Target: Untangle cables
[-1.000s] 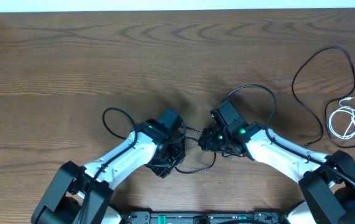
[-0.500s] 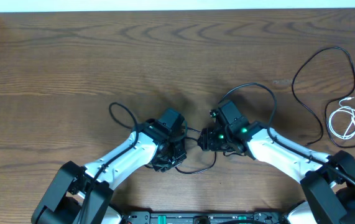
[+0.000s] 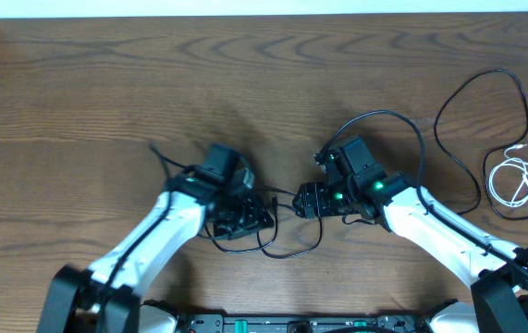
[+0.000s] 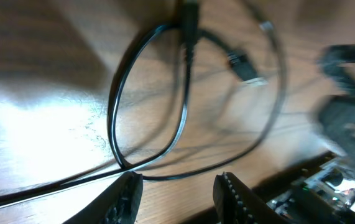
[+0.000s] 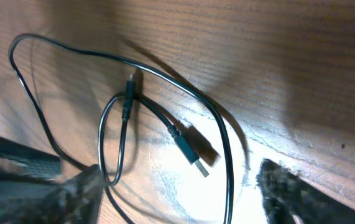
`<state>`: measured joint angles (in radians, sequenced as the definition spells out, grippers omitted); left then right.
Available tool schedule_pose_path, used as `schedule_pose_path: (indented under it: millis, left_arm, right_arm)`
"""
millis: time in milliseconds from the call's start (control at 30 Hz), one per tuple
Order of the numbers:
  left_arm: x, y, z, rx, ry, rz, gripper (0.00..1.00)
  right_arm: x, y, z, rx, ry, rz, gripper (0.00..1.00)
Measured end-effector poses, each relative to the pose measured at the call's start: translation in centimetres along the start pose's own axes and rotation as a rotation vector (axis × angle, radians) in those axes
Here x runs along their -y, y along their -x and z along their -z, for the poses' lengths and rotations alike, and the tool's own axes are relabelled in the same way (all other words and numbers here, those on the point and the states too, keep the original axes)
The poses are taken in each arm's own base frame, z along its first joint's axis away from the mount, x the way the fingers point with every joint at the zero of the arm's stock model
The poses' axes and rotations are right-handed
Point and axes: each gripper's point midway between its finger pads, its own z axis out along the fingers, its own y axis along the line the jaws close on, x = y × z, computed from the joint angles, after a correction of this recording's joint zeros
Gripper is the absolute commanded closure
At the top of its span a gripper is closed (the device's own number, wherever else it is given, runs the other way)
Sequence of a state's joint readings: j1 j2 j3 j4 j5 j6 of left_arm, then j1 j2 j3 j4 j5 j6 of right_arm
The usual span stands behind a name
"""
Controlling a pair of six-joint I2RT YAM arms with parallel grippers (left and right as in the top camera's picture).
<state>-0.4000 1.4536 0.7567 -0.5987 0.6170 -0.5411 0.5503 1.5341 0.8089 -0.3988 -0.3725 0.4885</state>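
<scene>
A tangled black cable (image 3: 293, 252) lies on the wooden table between my two grippers. My left gripper (image 3: 254, 220) is open; in the left wrist view its jaws (image 4: 178, 190) sit just behind a loop of this cable (image 4: 118, 118), with a small plug (image 4: 247, 67) farther off. My right gripper (image 3: 302, 201) is open; in the right wrist view its fingers (image 5: 183, 193) straddle the cable (image 5: 225, 149), and a USB plug (image 5: 196, 152) lies just ahead. A separate long black cable (image 3: 437, 129) and a coiled white cable (image 3: 513, 180) lie at the far right.
A black loop (image 3: 402, 120) arches over the right arm. The table's back edge meets a white wall (image 3: 264, 7). A dark bar with green lights (image 3: 300, 326) runs along the front edge.
My left arm has swung left and back, and the cable loop on its left still shows beside it. My right arm has shifted slightly right. The grippers are about as far apart as before.
</scene>
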Motion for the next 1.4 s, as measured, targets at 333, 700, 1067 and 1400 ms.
schedule_pose_path:
  millis: [333,700,1067,1400]
  left_arm:
    - [0.3,2.8,6.1,0.209,-0.104,-0.031,0.31]
    - [-4.2,3.1,6.5,0.261,0.121,0.037,0.24]
    - [-7.1,4.3,7.5,0.345,0.291,0.056,0.02]
    - [-7.3,4.4,7.6,0.354,0.307,0.057,0.02]
  right_arm:
    - [-2.0,-1.8,-1.7,-0.006,-0.058,0.110,0.01]
    - [-0.4,-4.8,-2.6,-0.057,-0.221,-0.015,0.01]
    - [-1.6,-5.8,-2.9,-0.073,-0.195,-0.098,0.01]
    - [-3.4,-6.6,-4.4,0.008,-0.221,-0.201,0.01]
